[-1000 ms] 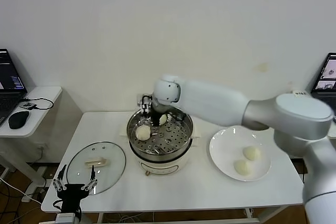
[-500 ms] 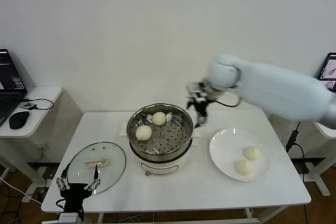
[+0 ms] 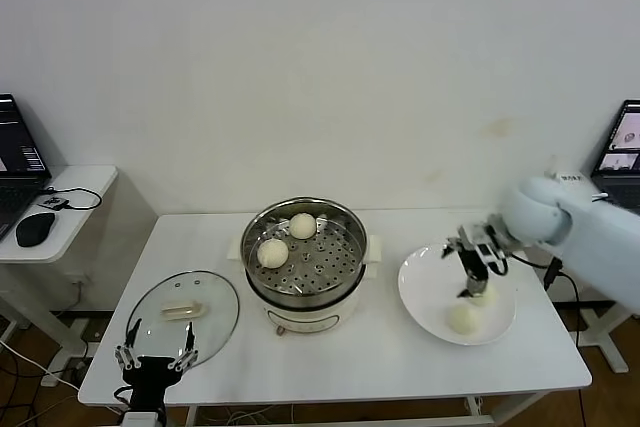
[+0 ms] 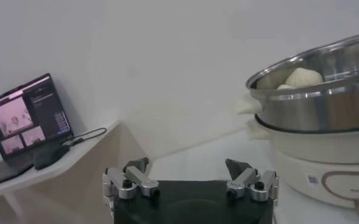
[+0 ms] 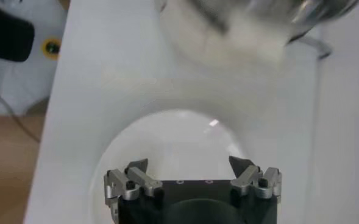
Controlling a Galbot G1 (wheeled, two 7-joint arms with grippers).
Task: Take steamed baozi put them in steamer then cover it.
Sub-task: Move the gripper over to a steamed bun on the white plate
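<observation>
Two steamed baozi (image 3: pixel 288 239) sit on the perforated tray inside the steamer (image 3: pixel 305 259), one toward the back, one toward the robot's left, leaving the rest of the tray bare for further buns. The steamer stands at mid-table on its white electric base, uncovered so that loading can proceed.

Two more buns (image 3: pixel 472 305) lie on the white plate (image 3: pixel 425 292), on the robot's right of the steamer, close together near the plate's centre. Judged from this layout, the task is about half done: two loaded, two to go, cover not yet fitted.

The right gripper (image 3: pixel 472 269) is over the plate, just above the rear bun, jaws spread wide and holding nothing. The right wrist view confirms both fingers parted with the plate surface (image 5: pixel 167 140) below. This posture suits a descent onto the bun; the wide spread is needed to clear its rounded sides.

The glass lid (image 3: pixel 185 313) with its cream handle rests flat on the table (image 3: pixel 380 357) on the robot's left of the steamer, within reach of the left arm for the covering step.

The left gripper (image 3: pixel 155 359) is parked at the table's near edge beside the lid, jaws wide, empty.

Risk noted: soft dough may dent under a firm pinch.
</observation>
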